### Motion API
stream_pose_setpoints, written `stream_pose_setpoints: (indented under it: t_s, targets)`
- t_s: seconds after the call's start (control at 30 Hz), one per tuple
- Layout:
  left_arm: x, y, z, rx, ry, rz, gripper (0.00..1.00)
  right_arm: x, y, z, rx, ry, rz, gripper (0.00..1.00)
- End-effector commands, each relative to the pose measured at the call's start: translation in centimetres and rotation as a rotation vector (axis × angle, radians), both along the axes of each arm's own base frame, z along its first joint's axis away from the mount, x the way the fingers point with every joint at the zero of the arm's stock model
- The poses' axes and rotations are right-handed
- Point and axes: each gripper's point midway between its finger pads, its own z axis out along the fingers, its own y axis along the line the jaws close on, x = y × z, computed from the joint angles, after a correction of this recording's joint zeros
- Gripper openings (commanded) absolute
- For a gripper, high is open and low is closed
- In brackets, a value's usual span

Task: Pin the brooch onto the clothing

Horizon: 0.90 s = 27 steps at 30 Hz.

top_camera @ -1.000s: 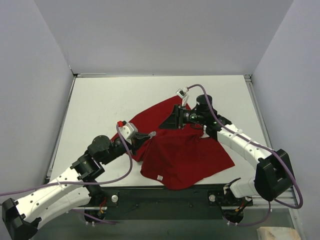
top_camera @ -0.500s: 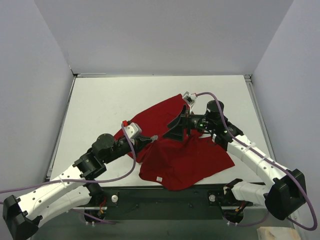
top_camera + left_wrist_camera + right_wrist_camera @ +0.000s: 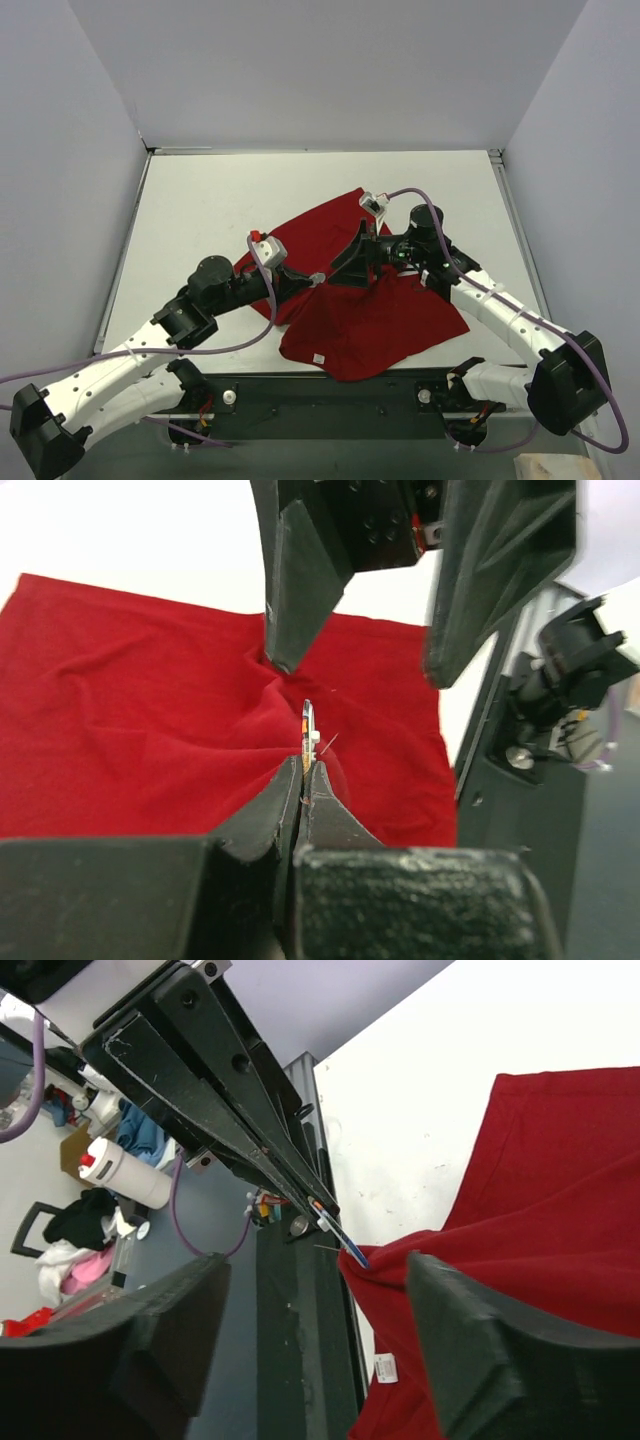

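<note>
Your left fingers (image 3: 312, 780) are clamped shut on the brooch (image 3: 308, 730), which stands edge-on in the air above the red T-shirt (image 3: 385, 315), slightly toward 9 o'clock from the shirt's middle. Your right fingers (image 3: 350, 267) stand wide apart at the brooch's 1 o'clock. The shirt's white label (image 3: 319, 356) lies at its 7 o'clock edge on the counter (image 3: 210, 210). The writing on the label is too small to read.

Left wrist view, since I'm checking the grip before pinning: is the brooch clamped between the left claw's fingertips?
Yes, the brooch stands edge-on, pinched at the very tips of the shut left claw.
</note>
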Motion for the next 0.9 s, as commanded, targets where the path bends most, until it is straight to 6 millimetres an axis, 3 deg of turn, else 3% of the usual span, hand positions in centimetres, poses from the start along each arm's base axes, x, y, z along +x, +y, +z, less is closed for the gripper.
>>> stream_pose_setpoints:
  t_s: [0.0,0.03,0.17,0.57,0.87]
  targets:
    - [-0.5,-1.0,5.2,-0.170,-0.035,-0.104,0.00,-1.1,0.7,2.5,0.080,-0.088,0.097,0.65]
    - [-0.7,-1.0,5.4,-0.188,-0.033,-0.130,0.00,-1.2,0.8,2.4,0.081,-0.083,0.100,0.60]
    - [-0.5,-0.5,6.9,-0.272,-0.028,-0.164,0.00,-1.9,1.2,3.0,0.101,-0.083,0.121,0.57]
    - [-0.9,-0.7,7.3,-0.293,-0.011,-0.228,0.00,-0.9,1.7,2.6,0.087,-0.071,0.073,0.53]
    - [-1.2,-0.7,7.2,-0.296,-0.006,-0.247,0.00,-0.7,1.7,3.6,0.117,-0.083,0.064,0.40]
